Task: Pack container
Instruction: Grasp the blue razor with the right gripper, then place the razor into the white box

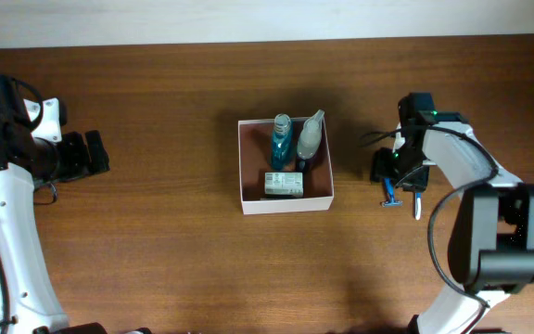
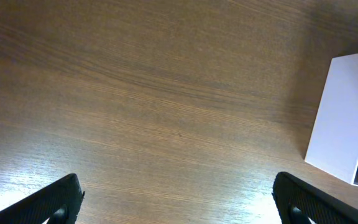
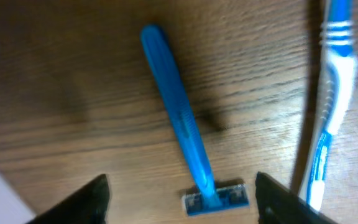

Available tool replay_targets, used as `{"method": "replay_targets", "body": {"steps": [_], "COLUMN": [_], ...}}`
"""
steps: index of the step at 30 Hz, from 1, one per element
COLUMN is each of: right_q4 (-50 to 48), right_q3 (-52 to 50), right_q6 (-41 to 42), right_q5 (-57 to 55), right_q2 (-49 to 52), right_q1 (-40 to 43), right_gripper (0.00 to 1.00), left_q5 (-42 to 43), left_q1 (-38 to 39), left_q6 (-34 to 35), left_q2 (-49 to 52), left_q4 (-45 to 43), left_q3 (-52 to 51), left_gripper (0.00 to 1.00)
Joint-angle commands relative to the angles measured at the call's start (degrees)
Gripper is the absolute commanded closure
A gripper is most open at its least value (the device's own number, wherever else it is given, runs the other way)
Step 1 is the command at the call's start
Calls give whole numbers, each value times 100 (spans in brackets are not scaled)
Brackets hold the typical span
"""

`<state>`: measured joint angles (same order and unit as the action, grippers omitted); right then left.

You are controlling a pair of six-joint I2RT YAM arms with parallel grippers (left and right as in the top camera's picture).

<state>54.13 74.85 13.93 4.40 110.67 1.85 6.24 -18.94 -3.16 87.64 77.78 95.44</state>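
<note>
Container [image 1: 286,206] first: the shallow, white-walled cardboard box sits about mid-table on the wooden table [image 1: 156,250], its pinkish-brown inside facing up. Far over on the left, well apart from it, the left gripper [image 1: 98,154] hangs over bare wood with its fingers spread wide and nothing between them. Its wrist camera catches one white wall of the box and a bit of its contents at the right edge. Inside the box, a blue bottle [image 1: 281,141] lies beside a greyish clear bottle [image 1: 311,135]. A small green-and-white packet [image 1: 284,183] lies crosswise just beside their lower ends, as seen from overhead. To the right of the box, near it but apart, the right gripper [image 3: 182,202] is down low over a blue disposable razor [image 3: 178,118]. Its fingers are parted, one on each side of the razor's head, not pinching it. Just right of the razor, a blue-and-white toothbrush [image 3: 328,106] lies on the table, roughly parallel to it.
</note>
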Motion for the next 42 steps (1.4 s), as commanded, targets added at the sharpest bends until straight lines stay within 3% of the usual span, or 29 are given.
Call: {"method": "replay_targets", "body": {"steps": [1, 3, 5, 12, 18, 22, 28, 31, 36, 42], "right_q4": [44, 22, -42, 94, 409, 645, 935, 933, 553, -411], "right_q3": [-44, -83, -131, -116, 11, 66, 87, 87, 85, 85], "right_q6": [-35, -33, 7, 4, 4, 7, -94, -874, -2074, -3539], "right_q5": [-55, -55, -50, -63, -258, -249, 26, 118, -363, -511], "right_q2": [229, 328, 339, 313, -197, -1158, -2907, -3318, -3141, -2479], "right_q1": [7, 7, 7, 7, 4, -98, -1207, -2234, -3606, -3838], "right_gripper": [46, 63, 72, 87, 92, 96, 96, 96, 96, 96], "left_q5": [61, 61, 61, 61, 61, 61, 61, 61, 61, 61], "left_q1": [-24, -24, -24, -24, -24, -24, -24, -24, -24, -24], "left_q6": [59, 59, 59, 59, 59, 59, 57, 59, 59, 59], "left_q2": [-72, -72, -72, -72, -72, -72, -72, -72, -72, -72], "left_q4": [-13, -13, -13, -13, -11, -13, -13, -13, -13, -13], "left_q3": [50, 50, 50, 50, 50, 50, 50, 50, 50, 50], "left_gripper": [0, 0, 0, 0, 0, 0, 0, 0, 0, 0]}}
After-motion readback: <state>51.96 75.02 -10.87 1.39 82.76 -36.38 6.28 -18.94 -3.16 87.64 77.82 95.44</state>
